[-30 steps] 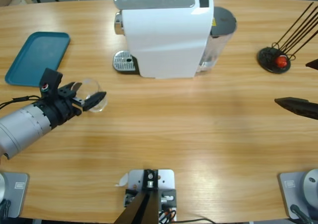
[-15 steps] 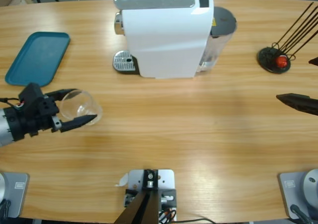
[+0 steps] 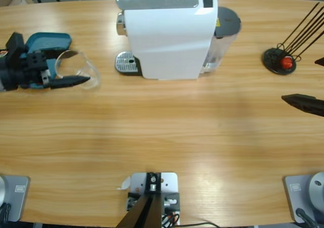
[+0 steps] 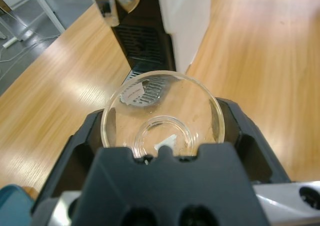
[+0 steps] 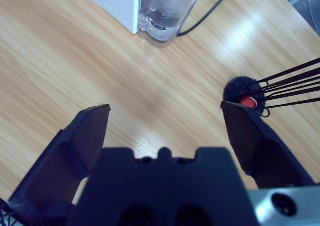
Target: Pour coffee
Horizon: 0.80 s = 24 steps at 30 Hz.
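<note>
Coffee: none visible in the tumbler; left wrist view shows only a clear base and a white fleck, so no amber layer can be confirmed
Tumbler (image 3: 81, 72): clear glass, clamped between the fingers of the left gripper (image 3: 68, 71), tipped with its mouth pointing back toward the wrist and its base toward the machine; in the left wrist view the tumbler (image 4: 162, 118) fills the space between the fingers, rim round and open toward the camera
Left gripper state: fingers closed on the tumbler wall, one each side; the left gripper (image 4: 162, 136) looks straight at the drip tray
Machine (image 3: 169, 36): white coffee machine, standing on the surface, spout end facing the tumbler side
Drip tray (image 3: 126, 62): metal grille at the machine's foot, on the side nearest the tumbler; tumbler is beside it but apart, not yet under the spout
Key relation: drip tray lies ahead of the left fingers along their long axis; judgement: next move is a straight push forward plus uprighting the glass
Nearer arm: left, by far; right is on the machine's far side
Right gripper (image 5: 162, 136): fingers wide apart, holding nothing, hovering over bare surface beyond the machine's water tank (image 5: 165, 10)
Teal tray (image 3: 48, 41): behind the left gripper, farther from the machine
Black stand (image 3: 280, 60): wire rack with a red piece, past the machine's tank end
Risk: judgement: tilted glass could slip or clip the grille
</note>
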Tool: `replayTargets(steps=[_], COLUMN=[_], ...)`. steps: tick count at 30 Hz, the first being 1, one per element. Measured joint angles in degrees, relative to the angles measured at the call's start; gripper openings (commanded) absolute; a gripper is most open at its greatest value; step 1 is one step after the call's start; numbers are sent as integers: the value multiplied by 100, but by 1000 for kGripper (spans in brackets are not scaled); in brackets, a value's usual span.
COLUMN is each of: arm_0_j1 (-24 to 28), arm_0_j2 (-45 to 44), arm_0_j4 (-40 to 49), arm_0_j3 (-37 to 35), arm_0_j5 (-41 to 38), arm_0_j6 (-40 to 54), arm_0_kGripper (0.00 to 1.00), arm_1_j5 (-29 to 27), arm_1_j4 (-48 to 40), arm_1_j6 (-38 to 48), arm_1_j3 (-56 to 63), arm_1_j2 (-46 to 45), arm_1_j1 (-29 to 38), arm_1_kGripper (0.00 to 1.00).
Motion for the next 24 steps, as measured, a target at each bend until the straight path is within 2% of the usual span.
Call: replayTargets(steps=[10, 24], arm_0_j1=[178, -75], arm_0_j2=[781, 1557], arm_0_j4=[252, 722], arm_0_j3=[-818, -1876], arm_0_j5=[-370, -453], arm_0_j6=[89, 89], arm_0_kGripper=[0, 0], arm_1_j5=[0, -58], arm_1_j4=[0, -3], arm_1_j6=[6, 53], arm_1_j3=[0, 1], arm_1_j2=[11, 11], arm_1_j1=[0, 0], arm_1_kGripper=[1000, 1000])
